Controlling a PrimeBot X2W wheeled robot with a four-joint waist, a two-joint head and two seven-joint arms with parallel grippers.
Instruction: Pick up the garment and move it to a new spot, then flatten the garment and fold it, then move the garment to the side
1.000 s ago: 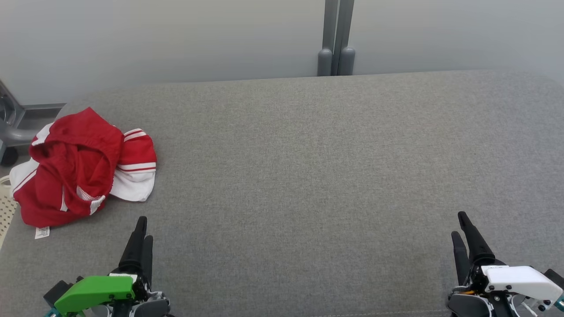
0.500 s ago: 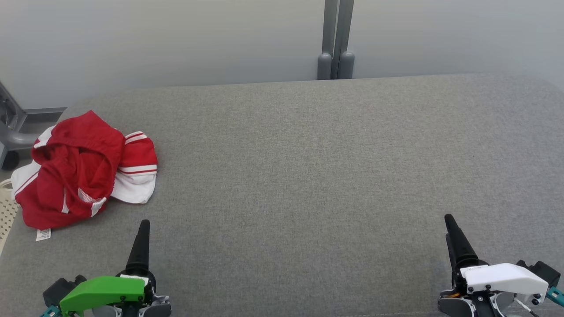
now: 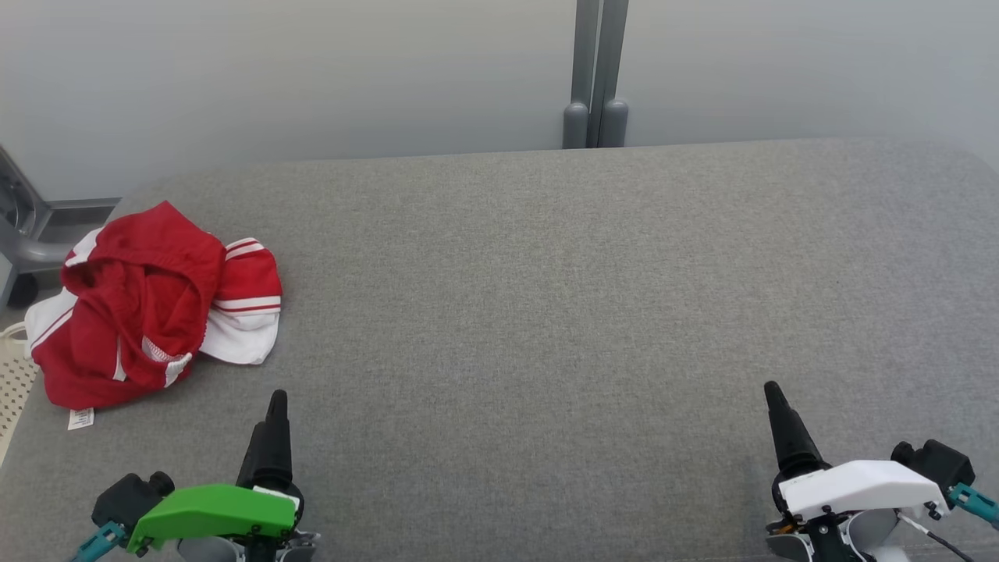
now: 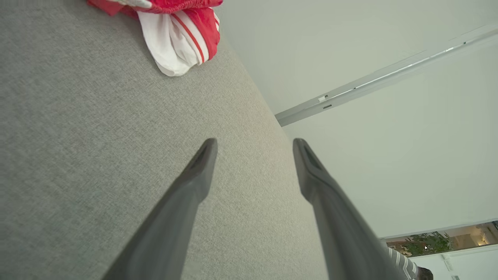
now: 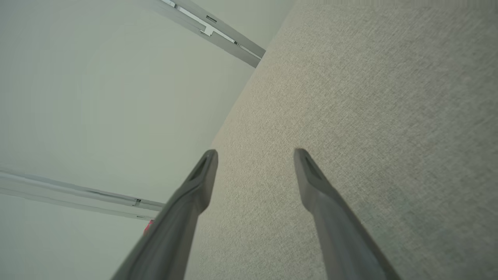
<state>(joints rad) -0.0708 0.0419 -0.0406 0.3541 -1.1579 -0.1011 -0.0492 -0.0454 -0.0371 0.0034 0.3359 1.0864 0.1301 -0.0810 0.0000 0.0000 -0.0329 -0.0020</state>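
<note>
Red garment [image 3: 148,304] lies crumpled on grey cushion [image 3: 546,312], left fingers [image 4: 192,182] and right fingers [image 5: 194,190] wide.

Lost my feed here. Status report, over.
Left gripper open, right gripper open, both empty. Red-and-white garment crumpled, left side of grey surface, untouched. Nothing between it and left gripper.

Bright, soft, even indoor light with no glare and no clear source; the only shadows are a thin dark line under the near edge of the crumpled garment [image 3: 148,312] and faint shading on the grey fabric surface [image 3: 546,312] around it. The head view is sharp, the far wall [image 3: 312,70] fading from pale to greyer toward its corners. Both wrist views are wide-angle, stretched at the edges, with the dark fingers [image 4: 183,202] close to the lens slightly soft and the fabric weave crisp.
</note>
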